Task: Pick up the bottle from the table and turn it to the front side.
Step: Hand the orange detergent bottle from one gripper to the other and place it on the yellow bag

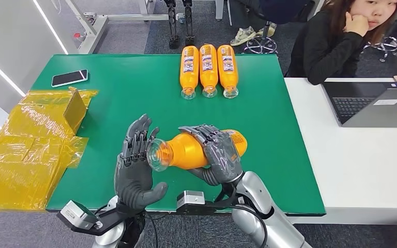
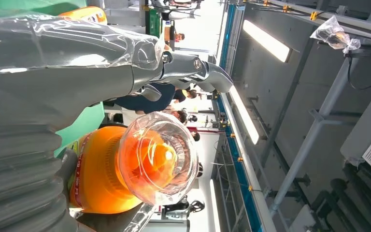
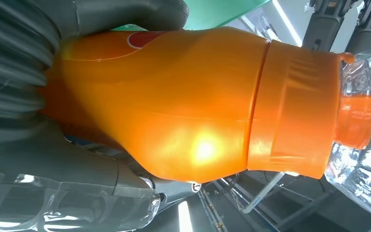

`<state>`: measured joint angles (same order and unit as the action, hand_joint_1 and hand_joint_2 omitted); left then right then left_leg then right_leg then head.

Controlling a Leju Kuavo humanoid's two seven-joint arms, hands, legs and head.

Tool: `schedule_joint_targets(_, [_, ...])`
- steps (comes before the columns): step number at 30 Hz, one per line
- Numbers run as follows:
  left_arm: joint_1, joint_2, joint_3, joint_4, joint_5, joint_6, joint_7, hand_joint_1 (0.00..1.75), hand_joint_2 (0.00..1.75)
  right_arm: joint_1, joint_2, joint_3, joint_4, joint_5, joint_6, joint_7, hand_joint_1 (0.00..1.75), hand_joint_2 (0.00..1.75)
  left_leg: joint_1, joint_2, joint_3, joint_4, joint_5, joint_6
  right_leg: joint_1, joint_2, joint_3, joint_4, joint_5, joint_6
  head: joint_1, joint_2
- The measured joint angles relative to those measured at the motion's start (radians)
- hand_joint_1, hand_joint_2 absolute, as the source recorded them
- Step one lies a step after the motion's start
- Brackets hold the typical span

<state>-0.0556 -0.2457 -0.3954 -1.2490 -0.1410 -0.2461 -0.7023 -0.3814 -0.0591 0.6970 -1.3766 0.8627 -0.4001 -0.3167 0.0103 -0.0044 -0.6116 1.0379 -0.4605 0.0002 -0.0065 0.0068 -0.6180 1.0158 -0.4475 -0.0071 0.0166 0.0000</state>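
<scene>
My right hand point(image 1: 219, 155) grips an orange bottle point(image 1: 186, 150) around its body and holds it on its side above the near part of the green table point(image 1: 134, 93). The bottle's clear cap end points toward my left hand point(image 1: 134, 170). That hand stands beside the cap with its fingers spread and nothing in it; I cannot tell if it touches the cap. The left wrist view looks straight at the clear cap of the bottle point(image 2: 140, 164), just past my left hand point(image 2: 53, 72). In the right wrist view the bottle point(image 3: 198, 96) lies against my right hand point(image 3: 29, 145).
Three more orange bottles point(image 1: 208, 70) lie side by side at the table's far edge. A phone point(image 1: 70, 78) lies at the far left, with yellow plastic wrapping point(image 1: 31, 150) beside it. To the right, a person point(image 1: 341, 36) sits at a white table with a laptop point(image 1: 372, 103).
</scene>
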Motion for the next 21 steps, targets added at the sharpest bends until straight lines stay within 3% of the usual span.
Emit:
schedule_joint_targets(8, [0.0, 0.0, 0.0, 0.0, 0.0, 0.008, 0.0, 0.0, 1.75, 0.009, 0.028, 0.021, 0.037, -0.038, 0.014, -0.042, 1.75, 1.75, 0.0, 0.0, 0.0, 0.0, 0.0, 0.0, 0.0, 0.0, 0.0, 0.0, 0.0, 0.0, 0.0, 0.0])
schedule_joint_targets(21, [-0.008, -0.001, 0.012, 0.017, -0.003, 0.008, 0.0, 0.0, 1.75, 0.008, 0.13, 0.048, 0.091, -0.033, 0.088, -0.034, 1.75, 1.75, 0.0, 0.0, 0.0, 0.0, 0.0, 0.0, 0.0, 0.001, 0.0, 0.0, 0.0, 0.0, 0.0, 0.0])
